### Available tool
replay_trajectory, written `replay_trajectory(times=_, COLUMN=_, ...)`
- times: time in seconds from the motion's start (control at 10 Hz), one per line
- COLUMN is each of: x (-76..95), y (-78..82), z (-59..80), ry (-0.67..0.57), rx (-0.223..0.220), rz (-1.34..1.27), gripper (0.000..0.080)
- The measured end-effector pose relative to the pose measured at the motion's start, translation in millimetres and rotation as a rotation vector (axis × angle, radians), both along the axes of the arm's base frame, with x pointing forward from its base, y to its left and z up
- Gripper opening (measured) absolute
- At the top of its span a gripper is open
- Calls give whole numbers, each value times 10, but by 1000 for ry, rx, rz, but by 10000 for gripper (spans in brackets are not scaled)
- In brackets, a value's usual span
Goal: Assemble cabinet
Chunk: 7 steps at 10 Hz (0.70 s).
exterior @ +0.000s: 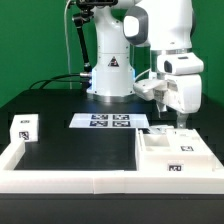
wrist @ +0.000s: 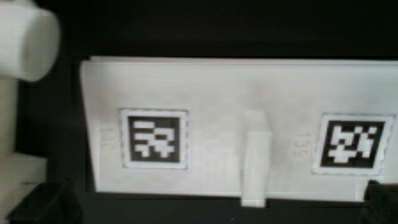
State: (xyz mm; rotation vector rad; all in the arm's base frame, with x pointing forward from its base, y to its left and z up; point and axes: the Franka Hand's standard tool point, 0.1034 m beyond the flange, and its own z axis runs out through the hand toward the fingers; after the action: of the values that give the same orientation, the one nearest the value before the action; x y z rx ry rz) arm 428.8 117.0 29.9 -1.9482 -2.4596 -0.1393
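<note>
The white cabinet body [exterior: 172, 152] lies at the exterior view's right, against the low white border wall. In the wrist view it fills the frame as a white face [wrist: 231, 95] with two black-and-white tags and a narrow raised rib [wrist: 258, 160] between them. My gripper [exterior: 180, 122] hangs just above the body. In the wrist view my gripper [wrist: 199, 208] is open, its dark fingertips [wrist: 18, 200] far apart at the frame's edges, with nothing between them. A small white tagged cabinet piece [exterior: 24, 127] stands alone at the exterior view's left.
The marker board [exterior: 105, 121] lies flat in front of the robot base. The low white border wall [exterior: 80, 182] runs along the near edge and up the left side. A rounded white part [wrist: 25, 45] shows beside the cabinet face in the wrist view.
</note>
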Motion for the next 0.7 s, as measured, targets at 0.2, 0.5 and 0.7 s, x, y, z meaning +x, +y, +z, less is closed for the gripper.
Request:
replay_trajectory(times=0.2, x=-58, y=-23, z=-102, ry=20, rx=5, rz=-9, gripper=797)
replay_trajectory(times=0.5, x=-71, y=-26, z=-121, ry=25, rx=5, rz=-11, gripper=673)
replay_trajectory(times=0.7, x=-98, y=-46, z=-166, ry=35, rx=5, rz=-16, gripper=399)
